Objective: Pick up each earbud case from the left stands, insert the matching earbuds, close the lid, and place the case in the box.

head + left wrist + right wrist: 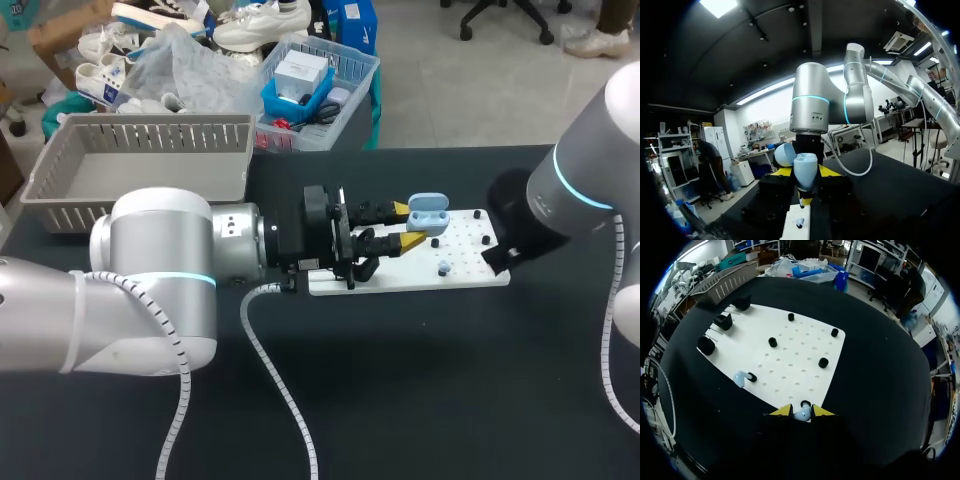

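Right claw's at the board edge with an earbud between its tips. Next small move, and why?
Probably finish closing the right claw: its tips are not yet shut on the earbud, which sits at the white board edge, and the left claw holds the open case ready.

Even light from above, soft shadows, left wrist view dimmer

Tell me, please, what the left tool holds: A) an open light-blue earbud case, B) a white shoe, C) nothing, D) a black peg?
A: the left tool is shut on the earbud case, lid open, over the white board.
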Available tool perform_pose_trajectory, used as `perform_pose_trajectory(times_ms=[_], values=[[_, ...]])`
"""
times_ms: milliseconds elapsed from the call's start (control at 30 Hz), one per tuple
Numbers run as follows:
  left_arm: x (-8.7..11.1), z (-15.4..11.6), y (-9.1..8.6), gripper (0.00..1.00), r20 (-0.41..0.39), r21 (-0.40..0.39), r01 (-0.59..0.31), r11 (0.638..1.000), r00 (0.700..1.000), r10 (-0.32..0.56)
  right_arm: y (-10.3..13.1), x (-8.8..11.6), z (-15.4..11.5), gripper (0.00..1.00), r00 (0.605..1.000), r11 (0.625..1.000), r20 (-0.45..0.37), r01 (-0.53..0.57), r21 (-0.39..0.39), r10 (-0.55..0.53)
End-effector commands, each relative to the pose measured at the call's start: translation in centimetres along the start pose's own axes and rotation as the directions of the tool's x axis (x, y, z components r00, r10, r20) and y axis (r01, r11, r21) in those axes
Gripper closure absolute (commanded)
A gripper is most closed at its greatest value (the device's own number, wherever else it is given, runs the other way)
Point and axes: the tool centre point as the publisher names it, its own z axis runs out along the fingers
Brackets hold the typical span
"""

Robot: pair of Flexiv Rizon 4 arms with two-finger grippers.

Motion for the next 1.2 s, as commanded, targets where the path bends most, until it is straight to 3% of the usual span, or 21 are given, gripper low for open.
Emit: perform_pose_trajectory(times_ms=[33, 233, 833, 1200], values=[[0.1, 0.1, -0.3, 1.00, 0.003, -0.049, -0.007, 0.999, 1.000, 0.008, 0.1, 0.0, 0.1, 0.85, 1.000, 1.000, 0.002, -0.002, 0.005, 0.002], [0.1, 0.1, -0.3, 1.00, 0.003, -0.049, -0.007, 0.999, 1.000, 0.008, 0.0, -0.1, 0.0, 1.00, 1.000, 1.000, 0.004, -0.007, 0.009, 0.007], [0.1, 0.1, -0.3, 1.00, 0.003, -0.049, -0.007, 0.999, 1.000, 0.008, 0.0, -0.2, -3.1, 1.00, 1.000, 0.999, -0.013, 0.011, 0.051, -0.011], [0.1, 0.1, -0.3, 1.00, 0.003, -0.049, -0.007, 0.999, 1.000, 0.008, 2.3, -0.5, -5.9, 1.00, 0.997, 0.995, -0.013, 0.070, 0.077, -0.070]])
